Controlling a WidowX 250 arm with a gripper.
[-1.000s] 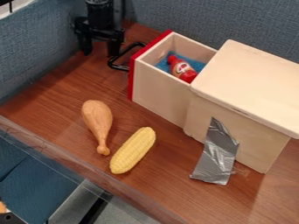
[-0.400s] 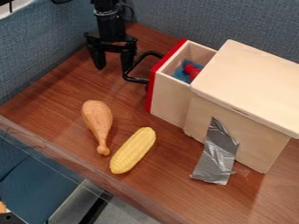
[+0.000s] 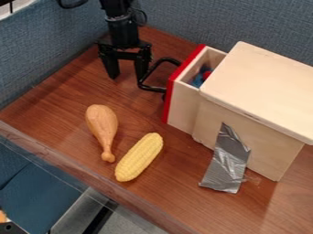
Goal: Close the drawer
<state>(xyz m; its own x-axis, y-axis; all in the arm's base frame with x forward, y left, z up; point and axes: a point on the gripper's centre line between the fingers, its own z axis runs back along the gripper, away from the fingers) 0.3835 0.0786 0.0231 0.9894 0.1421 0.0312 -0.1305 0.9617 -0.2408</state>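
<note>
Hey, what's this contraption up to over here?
A black robot arm has its open gripper down at the black handle of a red-fronted drawer, one finger looking right up against it. The job is to close the drawer, which still stands partly out of its wooden box. A toy drumstick and corn cob lie nearby on the table, untouched.

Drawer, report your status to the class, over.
Tool open, at the black handle. Drawer partly open, red front standing out from the box. Corn and drumstick lie off its path.
</note>
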